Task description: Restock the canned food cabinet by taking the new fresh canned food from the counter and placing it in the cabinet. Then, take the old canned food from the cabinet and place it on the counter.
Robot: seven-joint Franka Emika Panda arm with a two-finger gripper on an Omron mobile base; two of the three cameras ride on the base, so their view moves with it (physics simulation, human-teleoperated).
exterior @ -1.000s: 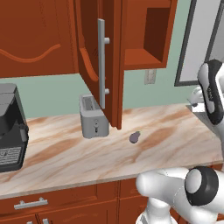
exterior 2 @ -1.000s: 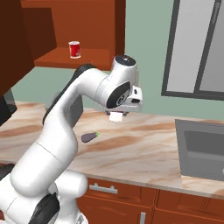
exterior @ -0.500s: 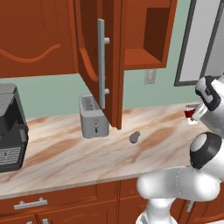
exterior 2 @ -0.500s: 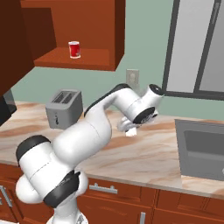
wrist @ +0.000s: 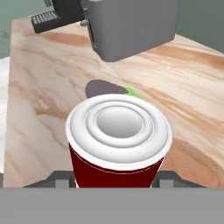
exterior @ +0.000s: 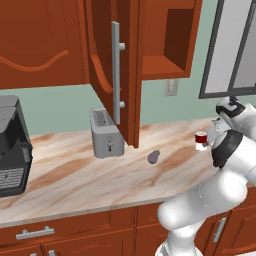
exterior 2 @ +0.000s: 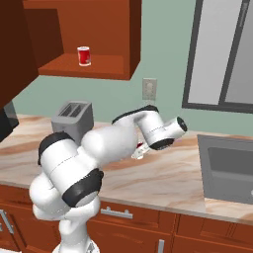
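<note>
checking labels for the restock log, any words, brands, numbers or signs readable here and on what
None can be read.
Can on the cabinet shelf: a pale label patch, too small to read.
Can at the hand: plain white lid and dark red side, no print visible.
Coffee machine: front panel too blurred to read.
Toaster: no markings legible.

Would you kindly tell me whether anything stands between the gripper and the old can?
Nothing visible does: the old can sits directly between the tips of the gripper, while the eggplant lies beyond it on the counter.
</note>
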